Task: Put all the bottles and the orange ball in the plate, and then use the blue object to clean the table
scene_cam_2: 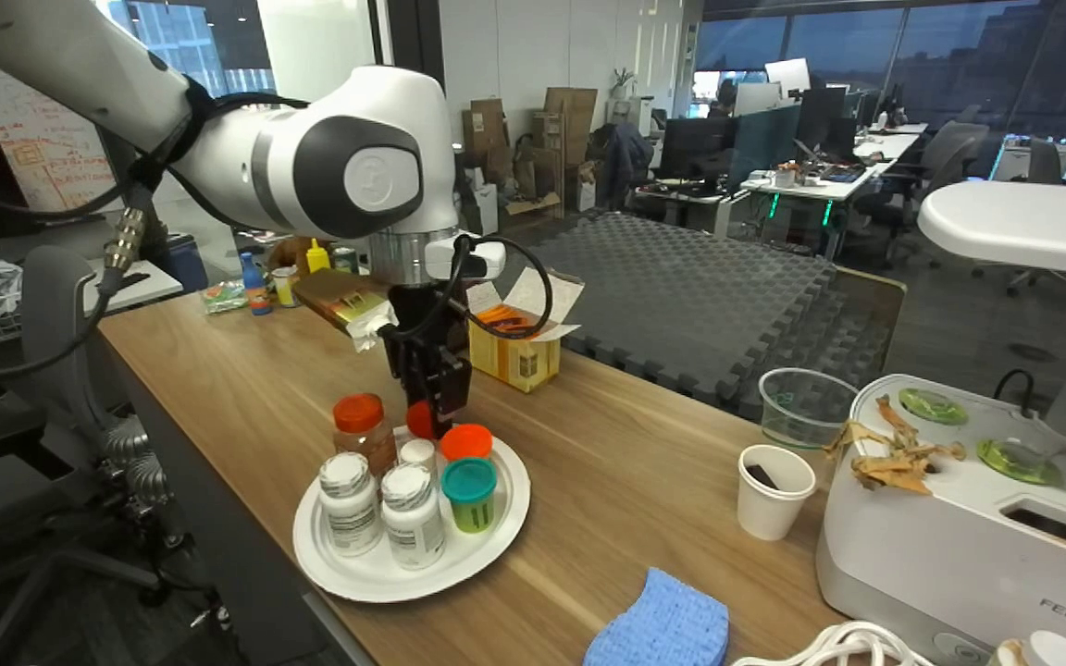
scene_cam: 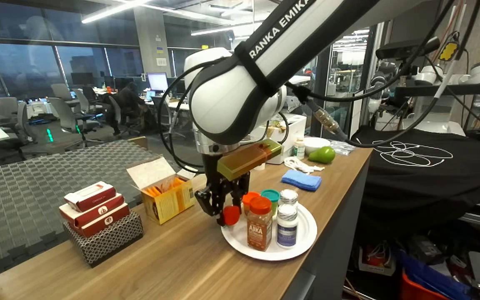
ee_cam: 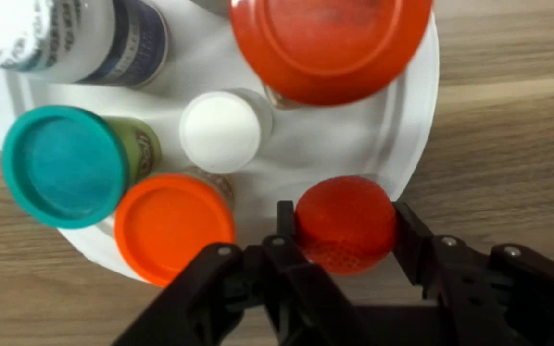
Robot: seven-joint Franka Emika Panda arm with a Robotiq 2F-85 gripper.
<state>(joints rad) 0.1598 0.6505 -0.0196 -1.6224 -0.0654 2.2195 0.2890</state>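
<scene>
The orange ball [ee_cam: 346, 211] is pinched between both fingers of my gripper [ee_cam: 344, 226], which is shut on it in the wrist view. Ball and fingertips hang at the edge of the white plate [scene_cam: 311, 233]; whether the ball touches the rim I cannot tell. On the plate stand a brown red-capped bottle [scene_cam: 259, 228], a white bottle [scene_cam: 287, 233] with a dark-blue label, another white bottle [scene_cam_2: 413, 523] and a small white-capped bottle [ee_cam: 220, 132]. The blue object [scene_cam: 301, 180] lies on the table beyond the plate, apart from it, in both exterior views.
Tubs with an orange lid [ee_cam: 173, 228] and a teal lid [ee_cam: 65, 166] share the plate, close to my fingers. Around it are an open yellow box [scene_cam: 168, 200], stacked red-white boxes [scene_cam: 94, 210], a paper cup [scene_cam_2: 774, 495], a white cord [scene_cam: 300, 165] and a green pear [scene_cam: 322, 154].
</scene>
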